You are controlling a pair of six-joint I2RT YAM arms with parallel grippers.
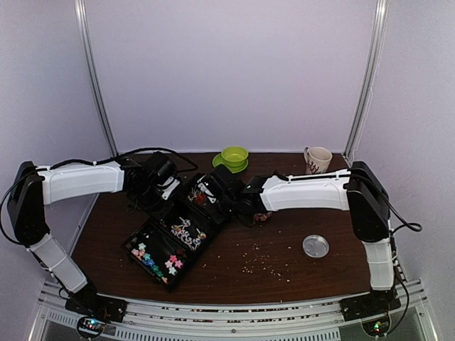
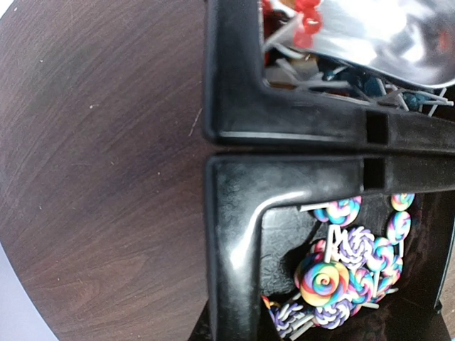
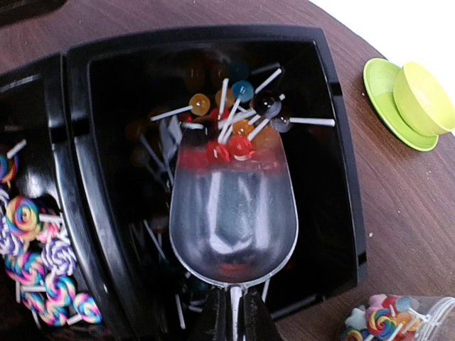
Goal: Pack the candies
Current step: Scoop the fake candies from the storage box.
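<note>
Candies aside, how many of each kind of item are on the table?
Black candy compartments: 3
Green bowl: 1
Green saucer: 1
Mug: 1
Clear round lid: 1
Metal scoop: 1
Clear candy container: 1
Total: 9

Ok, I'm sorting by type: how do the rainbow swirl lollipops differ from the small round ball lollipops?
Shape: the rainbow swirl lollipops are flat spiral discs; the small round ball lollipops are little spheres. Colour: swirls are multicoloured, balls each one colour. Place: swirls lie in the middle compartment, balls in the end one with the metal scoop. Both have white sticks and lie in the black tray.
</note>
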